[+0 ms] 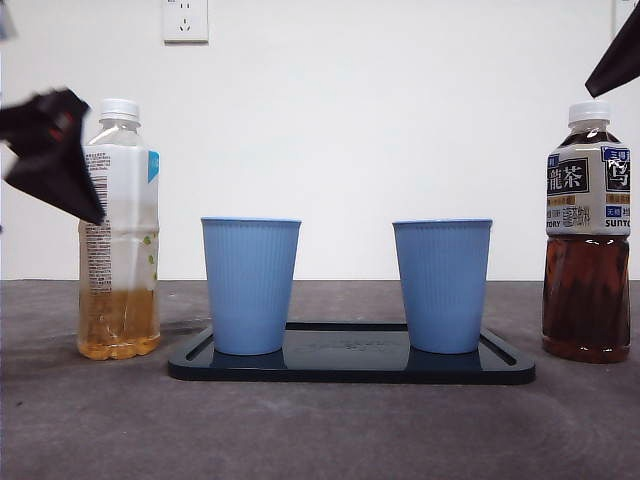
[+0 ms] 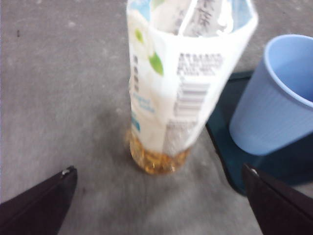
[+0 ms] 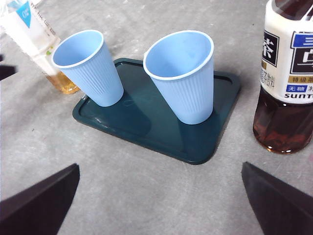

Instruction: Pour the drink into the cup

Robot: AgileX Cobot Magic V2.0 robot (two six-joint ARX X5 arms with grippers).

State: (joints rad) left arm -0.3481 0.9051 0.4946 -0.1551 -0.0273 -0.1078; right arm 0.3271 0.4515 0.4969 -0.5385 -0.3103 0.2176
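Observation:
A clear bottle of pale yellow tea [image 1: 118, 230] with a white label and cap stands left of the tray. A bottle of dark tea [image 1: 587, 240] stands right of it. Two empty blue cups [image 1: 250, 285] [image 1: 442, 285] stand on the dark tray [image 1: 350, 368]. My left gripper [image 1: 60, 150] hangs open just beside the pale bottle's upper part. In the left wrist view the left gripper [image 2: 159, 169] has its jaws wide apart and the bottle [image 2: 181, 88] stands close ahead between them, untouched. My right gripper [image 3: 160, 166] is open and empty, high up to the right of the tray.
The right arm shows only as a black tip [image 1: 615, 55] at the top right corner of the front view. A white wall with a socket [image 1: 185, 20] lies behind. The grey table [image 1: 320, 430] runs in front of the tray.

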